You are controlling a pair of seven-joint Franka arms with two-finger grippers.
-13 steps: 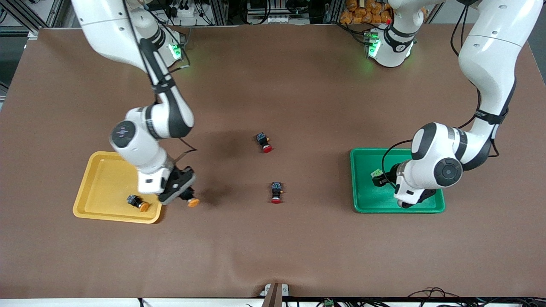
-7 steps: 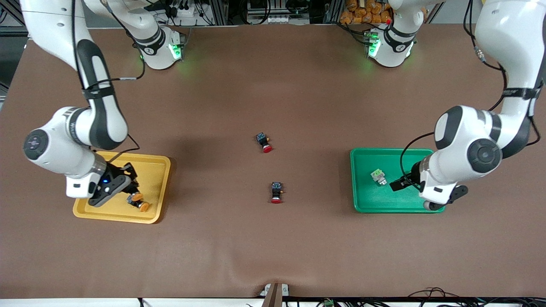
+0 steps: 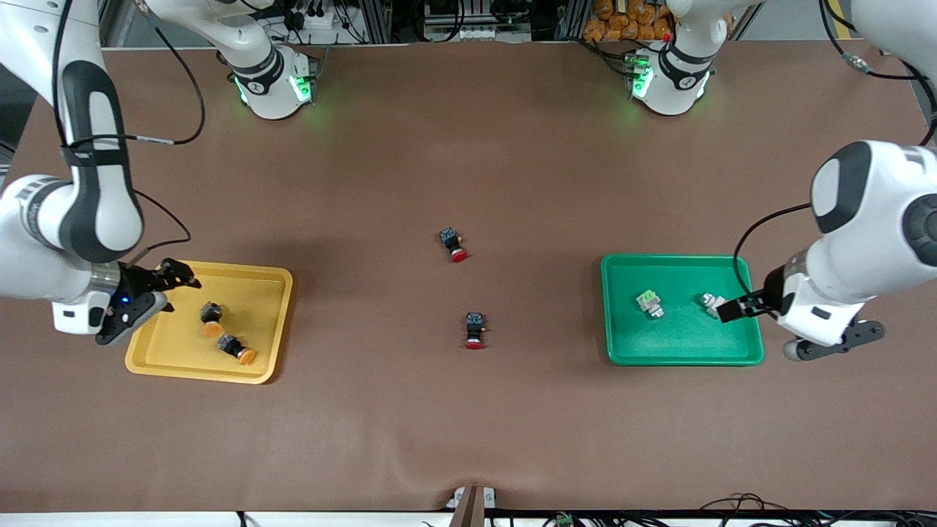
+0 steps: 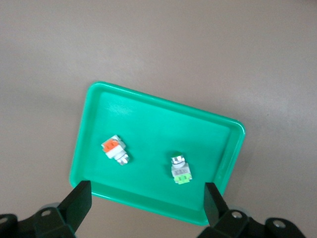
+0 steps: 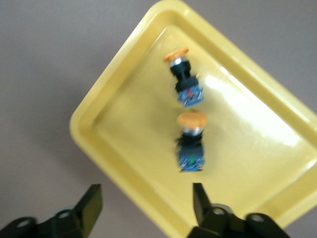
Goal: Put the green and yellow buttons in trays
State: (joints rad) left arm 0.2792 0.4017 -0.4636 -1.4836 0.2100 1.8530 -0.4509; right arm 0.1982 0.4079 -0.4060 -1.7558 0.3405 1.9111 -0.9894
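Observation:
The yellow tray [image 3: 168,351] holds two black buttons with orange-yellow caps [image 3: 211,320] [image 3: 238,349]. My right gripper [image 3: 159,290] is open and empty, above the tray's edge at the right arm's end. In the right wrist view its gripper [image 5: 146,206] hangs over the tray rim [image 5: 124,163], with both buttons [image 5: 184,79] [image 5: 190,144] in the tray. The green tray [image 3: 681,344] holds a green-faced button [image 3: 649,303] and another pale button [image 3: 711,301]. My left gripper [image 3: 754,316] is open and empty over that tray's edge. The left wrist view shows its gripper [image 4: 146,208], the tray [image 4: 148,124], an orange-faced button [image 4: 115,148] and the green-faced one [image 4: 180,171].
Two black buttons with red caps lie on the brown table between the trays, one [image 3: 454,244] farther from the front camera than the other [image 3: 474,329]. Both arm bases stand along the table's edge away from the camera.
My right gripper carried a yellow-capped button into the yellow tray, let it go and drew back toward its end. My left gripper drew back off the green tray, uncovering the second pale button.

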